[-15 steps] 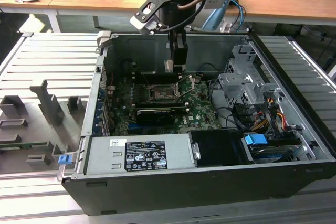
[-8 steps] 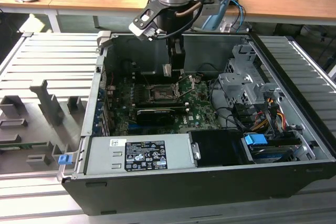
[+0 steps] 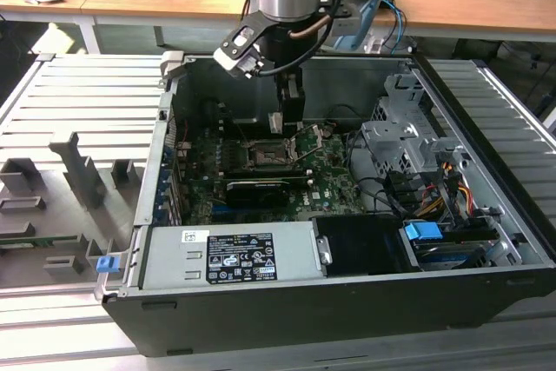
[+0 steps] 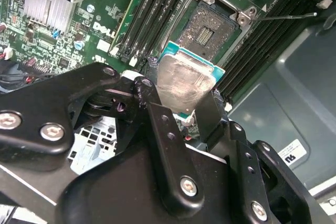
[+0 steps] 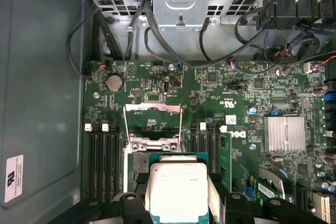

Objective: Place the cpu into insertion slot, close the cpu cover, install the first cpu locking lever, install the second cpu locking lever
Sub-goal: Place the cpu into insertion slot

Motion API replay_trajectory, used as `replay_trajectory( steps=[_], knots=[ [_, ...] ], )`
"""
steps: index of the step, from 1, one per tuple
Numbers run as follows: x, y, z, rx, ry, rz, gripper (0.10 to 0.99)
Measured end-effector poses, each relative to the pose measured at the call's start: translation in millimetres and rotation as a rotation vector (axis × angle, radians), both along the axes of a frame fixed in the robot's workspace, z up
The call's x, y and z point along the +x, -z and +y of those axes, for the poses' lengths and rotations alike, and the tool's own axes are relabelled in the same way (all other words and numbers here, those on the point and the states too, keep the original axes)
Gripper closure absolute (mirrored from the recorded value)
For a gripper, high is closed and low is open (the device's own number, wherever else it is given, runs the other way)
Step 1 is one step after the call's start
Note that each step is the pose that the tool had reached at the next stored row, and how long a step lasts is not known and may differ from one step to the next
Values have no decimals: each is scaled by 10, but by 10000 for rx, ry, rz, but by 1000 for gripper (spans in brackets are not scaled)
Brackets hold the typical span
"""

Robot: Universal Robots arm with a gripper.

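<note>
My gripper [image 3: 289,110] hangs inside the open computer case, shut on the cpu [image 3: 275,122]. In both wrist views the cpu [image 4: 184,83] [image 5: 176,190] shows a pale silver face with a green edge, pinched between my black fingers [image 4: 164,125]. It hovers just above the insertion slot [image 3: 265,155], the square black socket [image 4: 207,27] on the green motherboard [image 5: 236,98]. The slot [image 5: 137,162] is partly hidden by the chip. The cpu cover [image 5: 153,121] stands swung open beyond the socket. A thin locking lever [image 4: 287,16] sticks out beside it.
A long black card [image 3: 258,187] lies near the socket, with memory slots [image 5: 102,156] on both sides and a finned heatsink [image 5: 284,134]. A power supply [image 3: 226,254], drive cage [image 3: 408,141] and loose cables [image 5: 157,30] crowd the case. A grey fixture tray [image 3: 69,180] lies outside.
</note>
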State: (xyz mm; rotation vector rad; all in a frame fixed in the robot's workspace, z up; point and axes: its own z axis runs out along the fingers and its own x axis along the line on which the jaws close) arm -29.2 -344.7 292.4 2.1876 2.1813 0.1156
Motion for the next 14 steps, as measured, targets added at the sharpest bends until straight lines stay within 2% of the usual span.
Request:
replay_trajectory(
  steps=[4,7,14],
  knots=[
    [-1,72,4,-8,255,0,557],
    [-2,159,9,-8,247,1,557],
    [-18,275,12,7,226,1,557]
  ],
)
